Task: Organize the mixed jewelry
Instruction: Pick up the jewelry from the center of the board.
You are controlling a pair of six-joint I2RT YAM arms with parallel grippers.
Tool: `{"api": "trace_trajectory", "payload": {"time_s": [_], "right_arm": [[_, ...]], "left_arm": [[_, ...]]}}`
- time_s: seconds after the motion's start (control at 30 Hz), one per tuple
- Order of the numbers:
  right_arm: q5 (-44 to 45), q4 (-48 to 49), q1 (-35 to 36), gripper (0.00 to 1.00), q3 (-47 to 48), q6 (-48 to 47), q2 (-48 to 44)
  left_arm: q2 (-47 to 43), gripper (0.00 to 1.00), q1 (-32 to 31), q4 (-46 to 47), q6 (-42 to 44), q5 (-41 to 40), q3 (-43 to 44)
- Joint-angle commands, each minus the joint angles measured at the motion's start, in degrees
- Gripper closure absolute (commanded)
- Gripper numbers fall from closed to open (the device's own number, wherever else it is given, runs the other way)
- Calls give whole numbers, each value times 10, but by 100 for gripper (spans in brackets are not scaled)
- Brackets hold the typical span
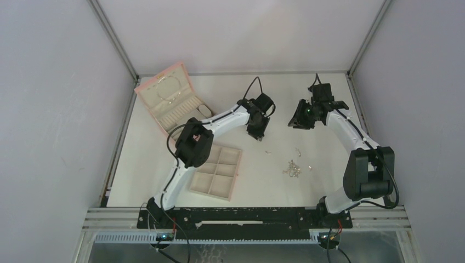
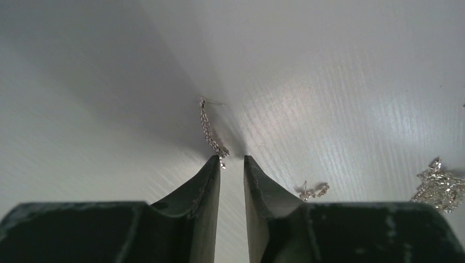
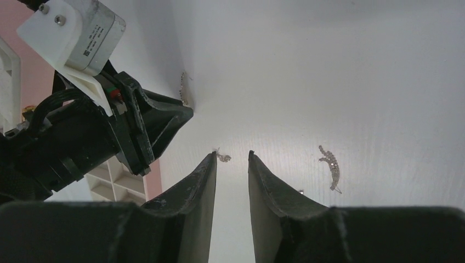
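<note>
Two sets of fingers, both slightly spread, pinching nothing. Left fingers [image 2: 204,186] at end of drop earring [image 2: 210,127]; right fingers [image 3: 200,183] high above table; earring and stud [image 3: 223,158] left of cluster [image 1: 293,169] on surface [image 1: 257,181].

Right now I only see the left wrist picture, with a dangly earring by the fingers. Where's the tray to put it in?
Observer: The beige tray lies left of the dangly earring, nearer the arms' bases.
Operator: Is the other arm close?
Observer: Yes, the right gripper is just right of the left gripper, with its jaws open.
Operator: Is there a box too?
Observer: A pink box lies open at the far left, behind the tray.
</note>
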Motion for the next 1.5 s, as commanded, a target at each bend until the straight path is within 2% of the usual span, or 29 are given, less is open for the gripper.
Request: {"api": "trace_trajectory", "payload": {"time_s": [0.0, 0.27, 0.37, 0.43, 0.53, 0.67, 0.8, 0.93, 1.17, 1.33, 1.47], "right_arm": [[1, 12, 1, 64, 1, -11, -8], [37, 20, 31, 62, 1, 4, -11], [70, 39, 71, 75, 1, 23, 2], [92, 56, 104, 77, 2, 30, 14], [147, 78, 157, 75, 4, 33, 35], [93, 62, 178, 72, 51, 37, 103], [120, 77, 216, 67, 86, -14, 151], [108, 69, 214, 62, 125, -25, 195], [149, -13, 220, 66, 221, 61, 273], [202, -25, 233, 64, 221, 90, 278], [211, -24, 235, 63, 211, 100, 278]], "left_arm": [[-47, 71, -5, -19, -30, 17, -16], [-120, 58, 24, -27, -46, 18, -33], [-157, 57, 56, -25, -57, 30, -59], [-186, 56, 76, -22, -60, 30, -84], [-231, 55, 98, -21, -60, 22, -111], [-279, 54, 110, -20, -64, 15, -139], [-296, 54, 110, -18, -68, 12, -162], [-303, 53, 110, -17, -75, 6, -183], [-318, 53, 111, -14, -83, 3, -207], [-323, 53, 112, -24, -77, -8, -212], [-323, 53, 113, -24, -75, -10, -217]]}}
